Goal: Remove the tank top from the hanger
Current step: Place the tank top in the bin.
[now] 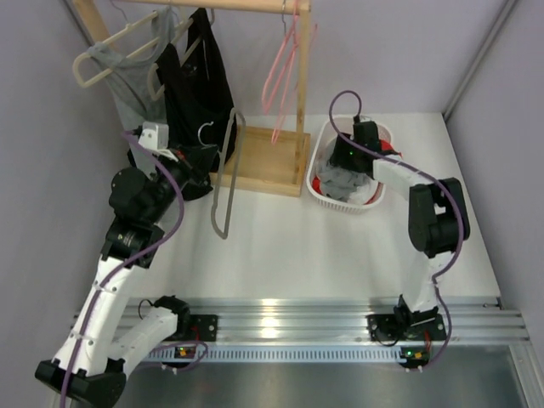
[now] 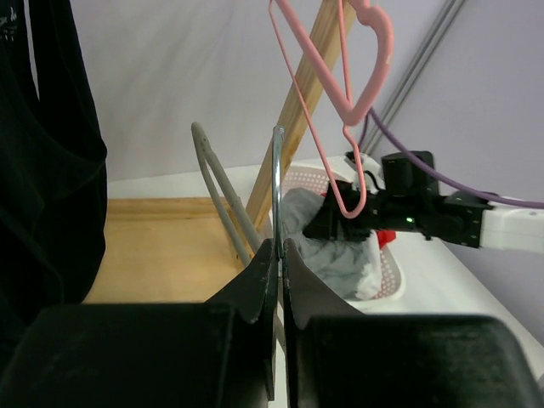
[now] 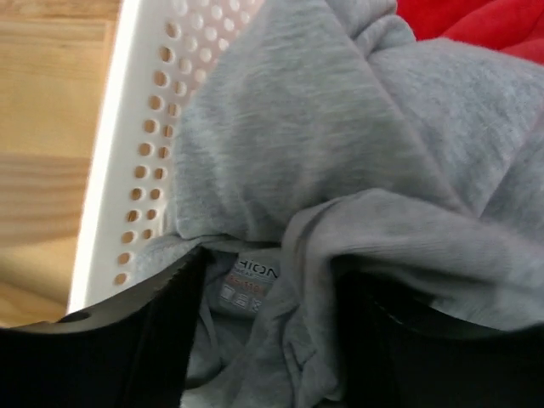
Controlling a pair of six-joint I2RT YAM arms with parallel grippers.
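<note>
A grey tank top (image 3: 340, 127) lies crumpled in the white basket (image 1: 316, 166), off the hanger. My right gripper (image 3: 272, 289) is open just above it, with folds of the cloth and its label between the spread fingers (image 3: 170, 323). The bare grey hanger (image 1: 223, 195) hangs beside the wooden rack base. My left gripper (image 2: 280, 246) is shut on its metal hook (image 2: 277, 178). In the top view the left gripper (image 1: 197, 163) is left of the rack base and the right gripper (image 1: 348, 166) is inside the basket.
A red garment (image 3: 476, 21) lies in the basket under the grey one. On the wooden rack (image 1: 263, 161) hang a black garment (image 1: 200, 76), another grey top on a beige hanger (image 1: 127, 72) and empty pink hangers (image 1: 285, 59).
</note>
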